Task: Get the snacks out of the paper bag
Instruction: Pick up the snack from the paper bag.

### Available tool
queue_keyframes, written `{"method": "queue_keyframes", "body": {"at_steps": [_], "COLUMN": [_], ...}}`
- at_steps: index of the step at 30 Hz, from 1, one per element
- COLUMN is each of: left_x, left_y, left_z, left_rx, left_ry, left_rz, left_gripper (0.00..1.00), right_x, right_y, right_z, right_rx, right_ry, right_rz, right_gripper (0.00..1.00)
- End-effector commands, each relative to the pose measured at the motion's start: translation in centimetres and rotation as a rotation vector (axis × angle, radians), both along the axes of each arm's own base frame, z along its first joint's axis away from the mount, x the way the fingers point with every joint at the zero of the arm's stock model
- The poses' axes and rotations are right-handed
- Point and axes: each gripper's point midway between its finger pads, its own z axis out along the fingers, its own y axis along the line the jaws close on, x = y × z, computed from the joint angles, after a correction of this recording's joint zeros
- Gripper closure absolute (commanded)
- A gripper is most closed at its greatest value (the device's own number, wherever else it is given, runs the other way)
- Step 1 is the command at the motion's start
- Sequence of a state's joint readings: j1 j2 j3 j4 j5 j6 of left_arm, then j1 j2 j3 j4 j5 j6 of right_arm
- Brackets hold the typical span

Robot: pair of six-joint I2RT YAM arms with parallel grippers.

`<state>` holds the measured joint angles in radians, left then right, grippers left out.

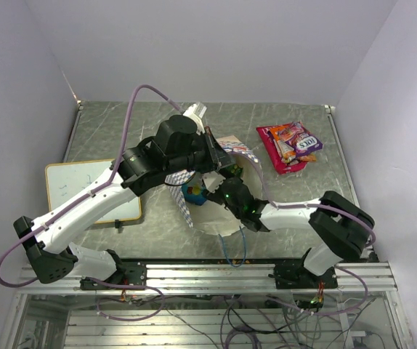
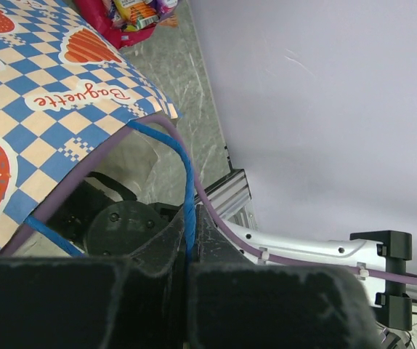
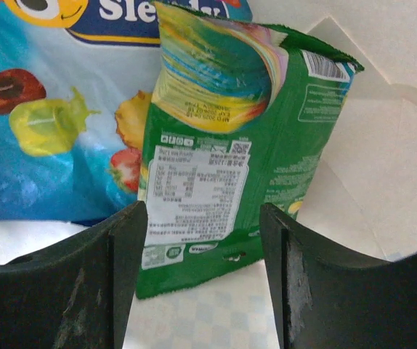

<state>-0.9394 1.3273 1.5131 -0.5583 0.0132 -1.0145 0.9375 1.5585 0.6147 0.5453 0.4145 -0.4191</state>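
The left gripper [image 2: 190,270] is clamping the bag's [image 2: 41,94] cord [image 2: 187,182], holding the bag mid-table [image 1: 296,203]. The right gripper [image 3: 201,283], jaws apart and empty, is straddling the green packet [image 3: 216,167] inside. A shallow pinch risks the foil slipping.

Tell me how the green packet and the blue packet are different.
The green packet shows a white label of tiny print; the blue packet shows fruit pictures. The green packet sits between the fingers of the right gripper; the blue packet lies off to the side. Both are shiny.
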Motion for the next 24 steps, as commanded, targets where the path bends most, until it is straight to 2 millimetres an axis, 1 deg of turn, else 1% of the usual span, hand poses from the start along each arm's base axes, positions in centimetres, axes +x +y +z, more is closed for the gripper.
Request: {"method": "queue_keyframes", "body": {"at_steps": [1,4,5,8,10,12,14,16,18,21,24], "left_x": [-1.3,-1.6,-1.7,-1.9,-2.0,-2.0,-2.1,-2.0,-2.0,-1.7,-1.1], "left_y": [0.3,0.5,0.6,1.0,1.3,1.4,1.5,1.7,1.9,2.1,2.2], "left_z": [2.3,2.4,2.4,2.5,2.5,2.4,2.3,2.1,2.1,2.1,2.1], "left_rx": [-0.055,-0.05,-0.046,-0.03,-0.017,-0.001,0.018,0.029,0.026,0.026,0.031], "left_ry": [-0.019,-0.019,-0.018,-0.022,-0.025,-0.025,-0.025,-0.022,-0.024,-0.024,-0.027], "left_rz": [-0.044,-0.051,-0.053,-0.058,-0.056,-0.06,-0.064,-0.056,-0.055,-0.063,-0.073], "left_gripper": [0.93,0.93,0.93,0.93,0.93,0.93,0.93,0.93,0.93,0.93,0.93], "right_x": [1.7,1.9,2.2,3.1,3.7,4.1,4.2,4.0,3.7,2.7,0.8], "right_y": [1.4,2.7,2.8,2.6,2.2,2.2,2.1,2.1,2.2,3.0,4.0], "right_z": [1.1,0.7,0.5,-0.4,-0.3,0.0,0.3,0.6,1.0,2.0,3.7], "right_rx": [0.062,0.084,0.084,0.064,0.045,0.028,0.016,0.014,0.023,0.057,0.11], "right_ry": [-0.033,-0.013,-0.012,-0.022,-0.049,-0.066,-0.074,-0.068,-0.061,-0.038,0.007], "right_rz": [-0.037,-0.018,-0.029,-0.08,-0.113,-0.123,-0.117,-0.112,-0.099,-0.026,0.068], "right_gripper": [0.37,0.37,0.37,0.36,0.39,0.49,0.63,0.75,0.84,0.93,1.0]}}
